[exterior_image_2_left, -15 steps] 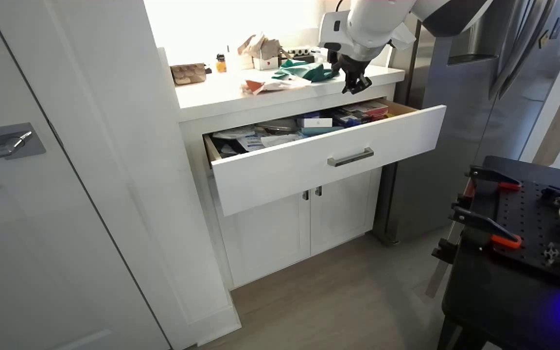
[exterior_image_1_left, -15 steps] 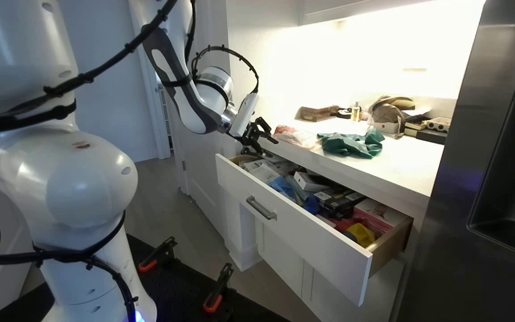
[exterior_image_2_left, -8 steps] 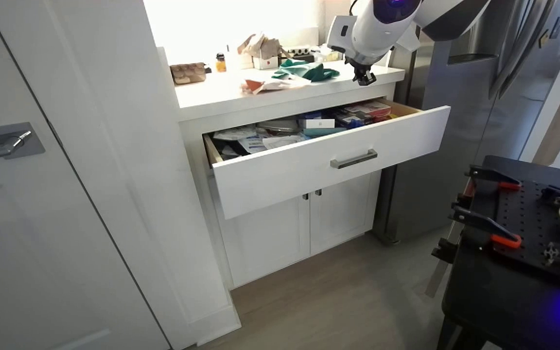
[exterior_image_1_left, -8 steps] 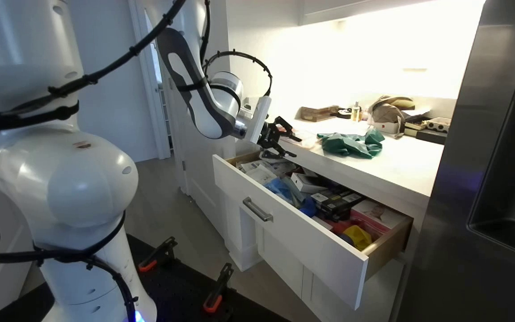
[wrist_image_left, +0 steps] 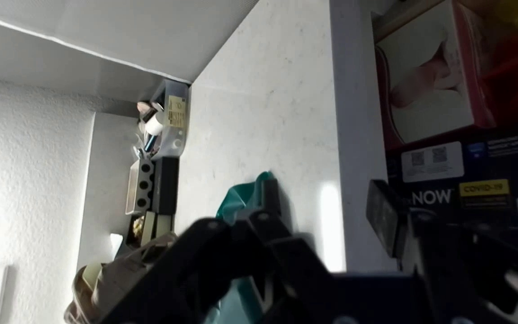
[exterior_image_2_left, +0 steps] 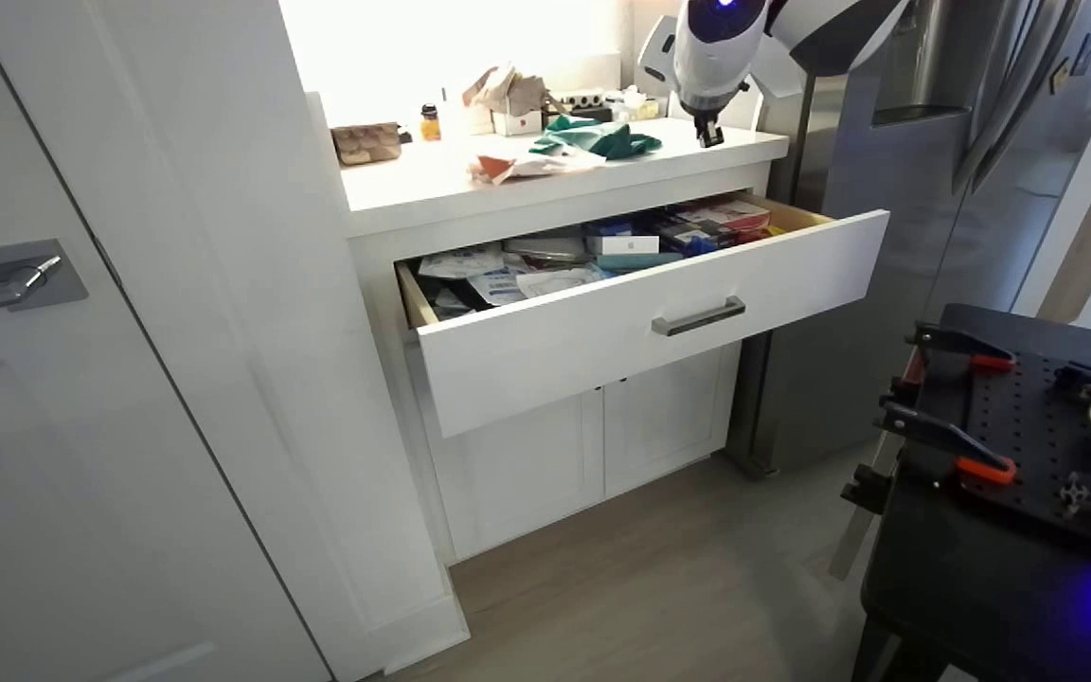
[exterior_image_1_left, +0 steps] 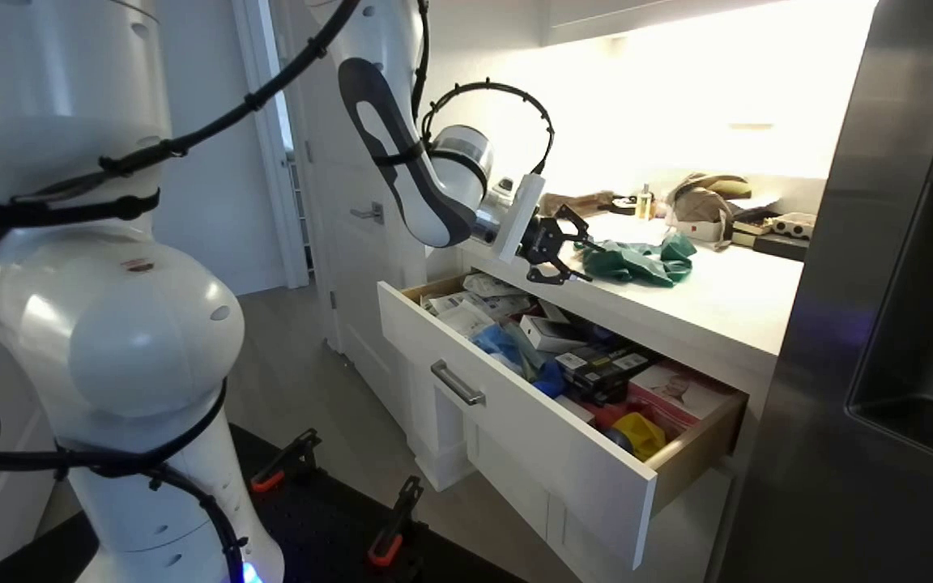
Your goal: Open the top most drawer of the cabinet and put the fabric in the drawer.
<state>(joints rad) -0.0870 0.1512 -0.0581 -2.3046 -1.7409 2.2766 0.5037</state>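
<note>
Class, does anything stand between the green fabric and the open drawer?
Nothing visible does. The green fabric lies on the countertop, a crumpled white item close beside it; the drawer stands open below and in front. Boxes and packets inside may leave little room.

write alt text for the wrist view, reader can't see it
An open, empty gripper, with green fabric partly hidden behind it on a white counter. The open drawer at right holds boxes; small items line the counter's back at left.
</note>
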